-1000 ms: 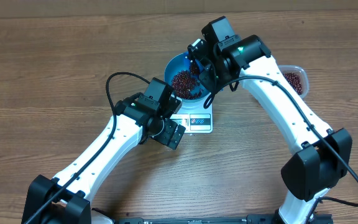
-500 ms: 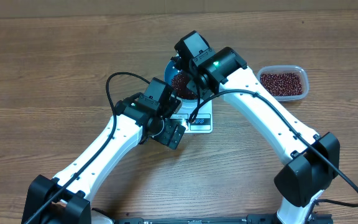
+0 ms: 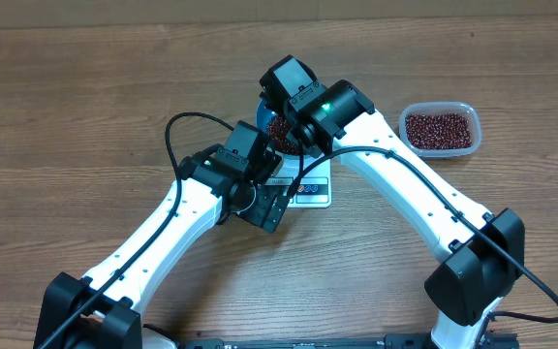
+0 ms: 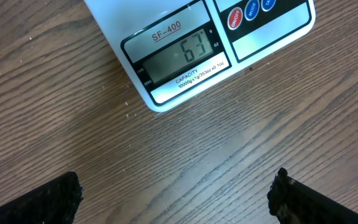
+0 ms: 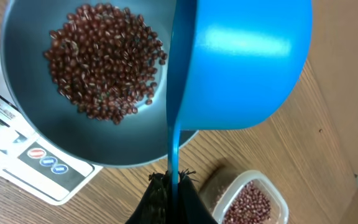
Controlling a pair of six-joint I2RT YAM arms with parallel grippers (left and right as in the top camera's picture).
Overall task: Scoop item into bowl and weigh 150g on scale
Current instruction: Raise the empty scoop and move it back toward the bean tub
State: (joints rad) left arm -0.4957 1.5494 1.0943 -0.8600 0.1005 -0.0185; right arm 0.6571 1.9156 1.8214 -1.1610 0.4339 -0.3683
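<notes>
The blue bowl (image 5: pixel 23 106) stands on the white scale (image 4: pixel 123 18) and holds a loose heap of red-brown beans (image 5: pixel 98 68). The scale's display reads 67. My right gripper (image 5: pixel 173 183) is shut on the thin handle of a small blue scoop (image 5: pixel 241 62). The scoop is tipped on its side over the bowl's right edge, its inside hidden. From overhead the right wrist covers most of the bowl, and only some beans (image 3: pixel 281 132) show. My left gripper (image 4: pixel 176 186) hangs open over bare wood just in front of the scale, with nothing between its fingers.
A clear plastic tub (image 3: pixel 440 128) with more beans sits to the right of the scale, also visible in the right wrist view as the tub (image 5: pixel 247 199). The left arm's black cable (image 3: pixel 177 131) loops up at the left.
My right arm has turned with the scoop over the bowl, uncovering more of the tub. The left arm has not moved.
</notes>
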